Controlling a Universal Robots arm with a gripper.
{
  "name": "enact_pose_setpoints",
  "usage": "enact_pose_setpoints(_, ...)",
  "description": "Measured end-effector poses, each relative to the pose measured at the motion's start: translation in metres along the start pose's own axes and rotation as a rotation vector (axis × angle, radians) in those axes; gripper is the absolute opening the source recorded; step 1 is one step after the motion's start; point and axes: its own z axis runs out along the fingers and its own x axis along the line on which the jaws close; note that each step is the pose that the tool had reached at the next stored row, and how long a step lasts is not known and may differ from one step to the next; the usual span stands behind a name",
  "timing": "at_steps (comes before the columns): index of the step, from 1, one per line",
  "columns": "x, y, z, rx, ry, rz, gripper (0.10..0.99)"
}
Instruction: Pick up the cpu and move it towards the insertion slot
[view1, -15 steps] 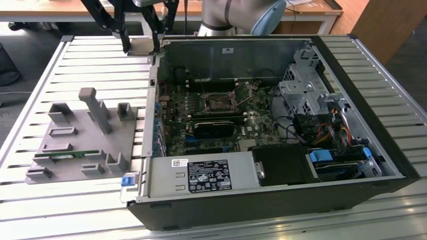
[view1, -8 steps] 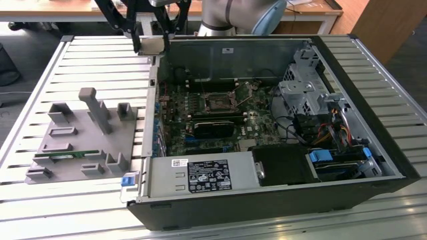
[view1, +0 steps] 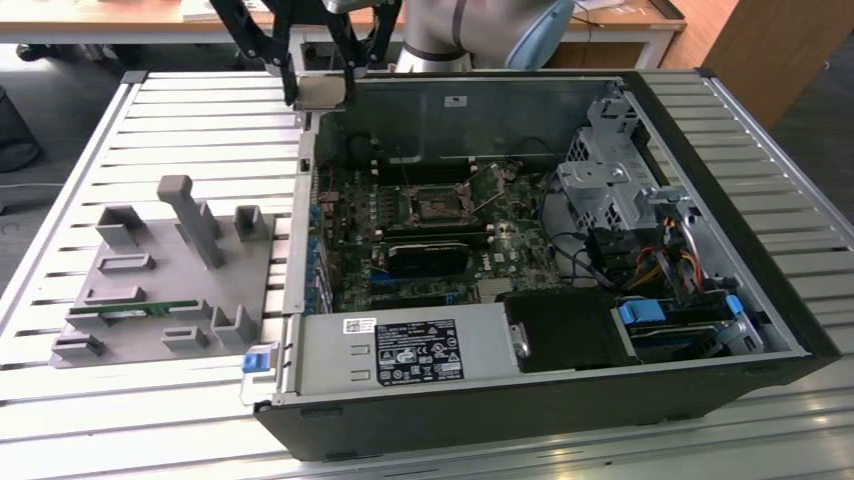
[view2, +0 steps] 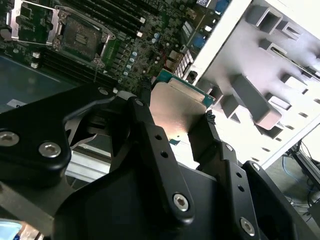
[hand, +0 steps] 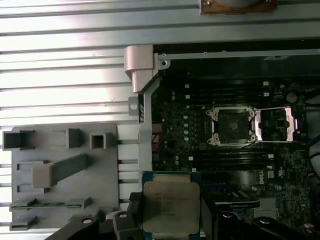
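The gripper (view1: 320, 85) hangs at the upper middle of the exterior view, over the far corner of the open computer case (view1: 747, 230), its black fingers (view1: 287, 70) clamped on the cpu (view1: 320, 92). In both wrist views the chip sits pinched by its edges between the two fingers: the second wrist view shows its pale metal face (view2: 177, 112) with a green rim, and the first wrist view shows the same silvery face (hand: 170, 207) low in the frame. There is faint print on that metal lid, too small to make out.

The insertion slot (view1: 437, 203) lies on the green motherboard (view1: 400, 255) in the middle of the exterior view, well apart from the held chip. Its silver frame is swung open; in the first wrist view the dark square socket (hand: 231, 126) sits right of centre.

Below the board in the exterior view, a power supply carries a black label (view1: 414, 352) full of marks and text, not readable here. A small white sticker (view1: 457, 100) is on the case wall.

At the exterior view's left, the grey plastic tray (view1: 147, 330) rests on the slatted table (view1: 200, 110), with a green memory stick (view1: 127, 310) lying in one recess.
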Motion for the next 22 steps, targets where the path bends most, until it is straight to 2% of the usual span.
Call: enact_pose_setpoints(22,-0.0309,0.0018,-0.0004,0.0,-0.0003,0.006,0.545)
